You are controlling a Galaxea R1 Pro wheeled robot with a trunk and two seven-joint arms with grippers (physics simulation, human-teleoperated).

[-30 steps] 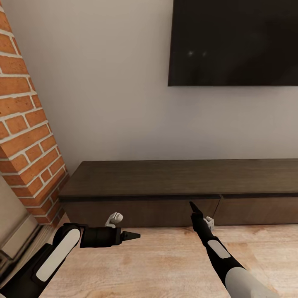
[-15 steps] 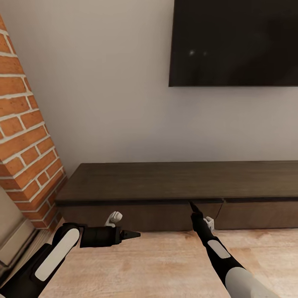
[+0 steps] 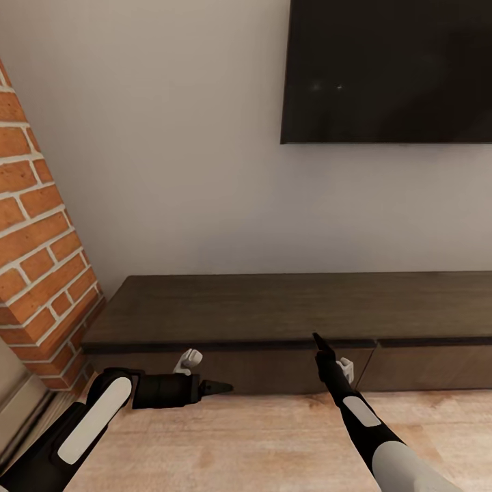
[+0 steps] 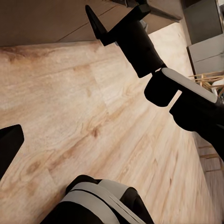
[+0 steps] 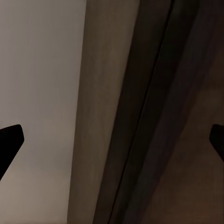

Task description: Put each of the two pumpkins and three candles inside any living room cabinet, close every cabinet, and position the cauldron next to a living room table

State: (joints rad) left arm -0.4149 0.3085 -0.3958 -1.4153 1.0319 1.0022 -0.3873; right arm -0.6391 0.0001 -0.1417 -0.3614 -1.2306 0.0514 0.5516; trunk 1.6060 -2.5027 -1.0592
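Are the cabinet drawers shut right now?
Shut: the cabinet fronts sit flush under the top, no pale interior showing.

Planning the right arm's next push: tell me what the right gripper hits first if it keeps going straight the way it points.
Most likely the cabinet: the right gripper points up and forward at the front edge of its top, just above the drawer fronts. The right wrist view looks along that edge. Depth is unclear, so it may just clear the top and reach the wall.

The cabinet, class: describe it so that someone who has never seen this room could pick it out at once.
Find the big black screen on the pale wall. Directly below it, on the wooden floor, runs the cabinet: long, low and dark brown, with flat fronts without handles. The red brick column at its left end is tall and bright; the cabinet is the only dark, bench-like piece.
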